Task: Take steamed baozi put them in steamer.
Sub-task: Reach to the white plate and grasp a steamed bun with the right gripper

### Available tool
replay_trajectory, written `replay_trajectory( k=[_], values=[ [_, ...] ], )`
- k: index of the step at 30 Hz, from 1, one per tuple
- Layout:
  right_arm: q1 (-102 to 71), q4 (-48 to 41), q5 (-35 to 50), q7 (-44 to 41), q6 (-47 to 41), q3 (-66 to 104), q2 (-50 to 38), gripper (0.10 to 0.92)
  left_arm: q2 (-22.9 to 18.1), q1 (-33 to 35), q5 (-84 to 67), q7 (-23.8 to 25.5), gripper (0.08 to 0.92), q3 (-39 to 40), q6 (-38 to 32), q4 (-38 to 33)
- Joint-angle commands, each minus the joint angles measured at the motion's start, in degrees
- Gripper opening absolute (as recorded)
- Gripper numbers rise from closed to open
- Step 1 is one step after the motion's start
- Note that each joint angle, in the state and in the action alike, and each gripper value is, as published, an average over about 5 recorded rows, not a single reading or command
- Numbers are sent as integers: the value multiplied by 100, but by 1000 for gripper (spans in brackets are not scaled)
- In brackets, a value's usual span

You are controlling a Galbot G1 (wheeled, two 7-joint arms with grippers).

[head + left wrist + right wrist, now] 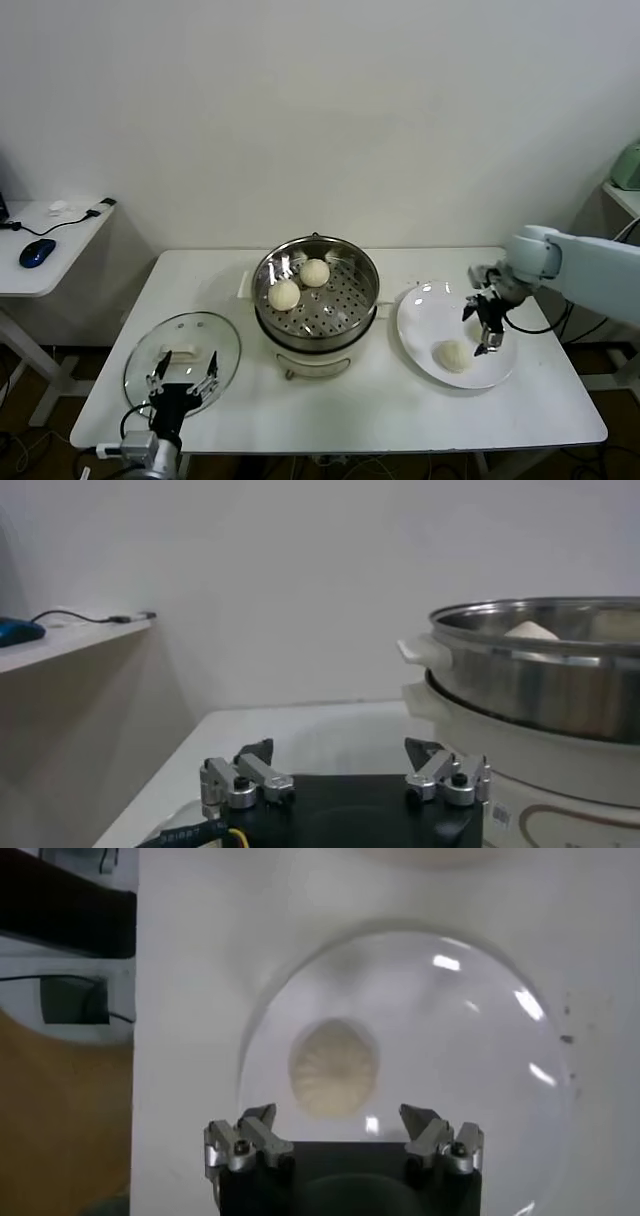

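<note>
White table (400, 400), white wall (350, 110), side desk (45, 265).

Your head camera looks down on the table (400, 400). Your left wrist camera sits low, facing the steamer (540, 680) nearby. Your right looks straight down on the plate (450, 1028), close.

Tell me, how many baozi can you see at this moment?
4. Two baozi lie on the steamer's perforated tray, one nearer the robot and one behind it. The third lies on the white plate. A fourth shows there too, partly hidden behind my right gripper.
</note>
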Motion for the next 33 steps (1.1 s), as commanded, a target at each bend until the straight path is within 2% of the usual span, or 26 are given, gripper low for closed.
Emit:
replay_trajectory(
  k=[1,17,19,22,27,33],
  values=[
    [-1411,-276,-467,310,-180,1142,-40,823,-1,0,2,-2,823,-1,-5,6],
    [-1583,-507,-485,464,-222,1375,307,823,17,-8,11,-2,823,27,2,23],
    [-1514,-495,-483,428,-208,1364,294,817,11,-11,14,-2,823,33,5,19],
    [-1314,-447,-440,325,-150,1308,246,766,-7,-12,23,-1,823,42,11,11],
    [-443,-186,-154,5,3,839,114,685,-31,0,58,-1,823,54,13,-9],
    [1805,-243,245,-500,697,-351,545,663,-25,38,67,-5,823,56,3,-35]
  ],
)
